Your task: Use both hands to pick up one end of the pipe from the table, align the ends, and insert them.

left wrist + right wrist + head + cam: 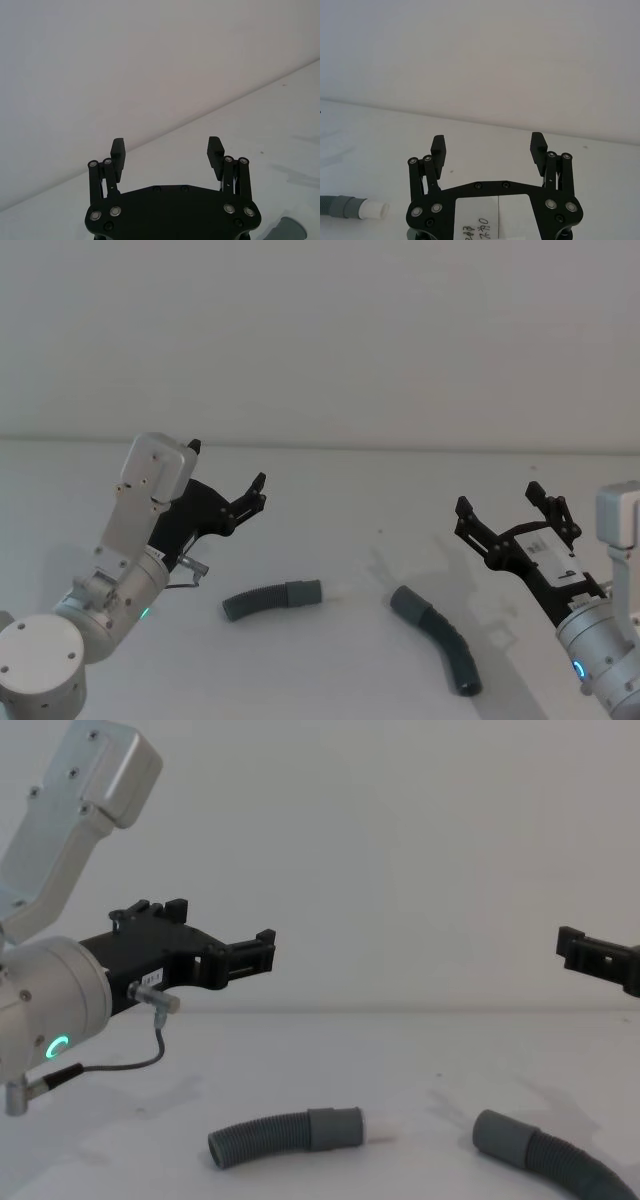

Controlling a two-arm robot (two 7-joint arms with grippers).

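Two grey corrugated pipe pieces lie on the white table [340, 490]. The short curved piece [262, 600] [270, 1137] is on the left; its cuff [333, 1129] [346, 207] ends in a white tip [381, 1127] [373, 210] pointing right. The longer piece [445, 638] [575, 1172] lies right of it, its plain cuff [406, 601] [498, 1134] facing the white tip across a small gap. My left gripper [228, 464] [167, 150] [225, 932] hovers open above and left of the short piece, holding nothing. Open and empty too, my right gripper [498, 498] [488, 147] [572, 946] hangs above and right of the long piece.
A plain pale wall [320, 330] rises behind the table's far edge. A thin grey cable [140, 1058] loops under the left wrist. The tabletop around the two pieces is bare white.
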